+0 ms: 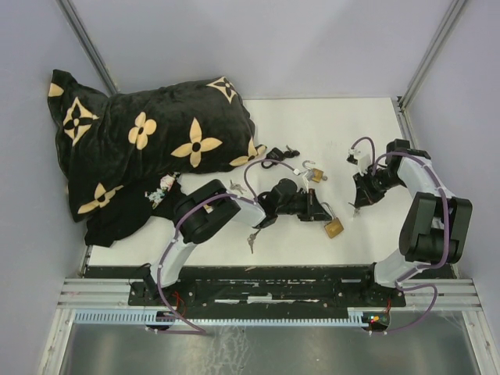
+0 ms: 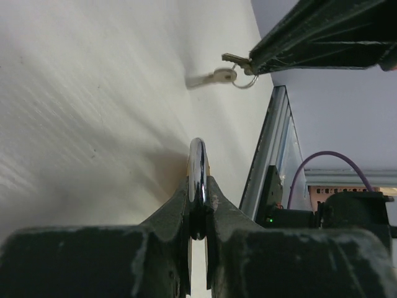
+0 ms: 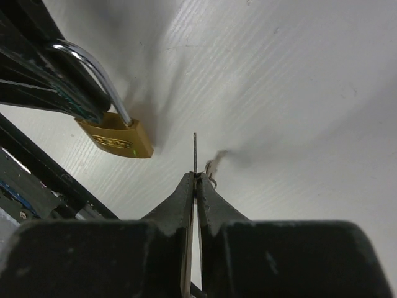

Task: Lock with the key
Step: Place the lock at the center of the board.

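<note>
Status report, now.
Left gripper shut on padlock, by its shackle. Right gripper shut on key. Key apart from padlock, not inserted. Nothing between them.

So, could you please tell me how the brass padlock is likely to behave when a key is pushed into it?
The brass padlock looks solid metal, so probably rigid and heavy for its size. The left gripper pinches only its smooth, shiny shackle, so the body could pivot or slip under a push. It shouldn't roll, given its flat-sided body.
</note>
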Available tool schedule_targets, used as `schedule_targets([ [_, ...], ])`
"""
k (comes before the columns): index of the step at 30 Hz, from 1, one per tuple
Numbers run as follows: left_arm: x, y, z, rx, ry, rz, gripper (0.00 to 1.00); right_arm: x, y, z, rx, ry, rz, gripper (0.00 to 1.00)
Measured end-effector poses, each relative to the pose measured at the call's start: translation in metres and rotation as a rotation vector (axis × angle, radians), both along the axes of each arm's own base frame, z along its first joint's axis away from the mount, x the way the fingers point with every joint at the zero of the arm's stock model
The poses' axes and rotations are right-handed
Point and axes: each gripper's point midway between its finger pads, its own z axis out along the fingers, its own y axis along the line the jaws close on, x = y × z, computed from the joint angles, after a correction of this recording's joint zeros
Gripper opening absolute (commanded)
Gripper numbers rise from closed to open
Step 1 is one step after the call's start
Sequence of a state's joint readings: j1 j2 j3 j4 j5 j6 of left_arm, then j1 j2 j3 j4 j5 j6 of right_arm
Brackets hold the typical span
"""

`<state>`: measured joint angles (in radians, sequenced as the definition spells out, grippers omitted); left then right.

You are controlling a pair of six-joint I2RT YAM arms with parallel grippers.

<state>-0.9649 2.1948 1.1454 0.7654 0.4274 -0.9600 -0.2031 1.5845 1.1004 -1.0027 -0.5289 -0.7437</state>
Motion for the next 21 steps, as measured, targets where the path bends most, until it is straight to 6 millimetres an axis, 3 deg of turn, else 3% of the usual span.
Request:
schedule_targets([
  [4,0.004,-0.014,-0.010,0.026,0.020,-0.001,0.22,-0.001,0.000,-0.008,0.002,0.036,-0.006,0.11],
  [7,0.012,-0.019,-0.011,0.061,0.016,0.032,0.39,-0.003,-0.002,-0.017,-0.003,0.072,-0.009,0.14],
  [11,0.022,-0.013,-0.028,0.173,-0.030,0.100,0.55,-0.007,-0.006,-0.031,-0.020,0.128,-0.015,0.26],
  [17,0.033,0.014,-0.003,0.317,-0.221,0.176,0.63,-0.003,-0.011,-0.029,-0.038,0.107,-0.036,0.35],
  [21,0.036,0.039,0.031,0.356,-0.352,0.219,0.67,0.006,-0.013,-0.005,-0.025,-0.011,-0.061,0.36],
])
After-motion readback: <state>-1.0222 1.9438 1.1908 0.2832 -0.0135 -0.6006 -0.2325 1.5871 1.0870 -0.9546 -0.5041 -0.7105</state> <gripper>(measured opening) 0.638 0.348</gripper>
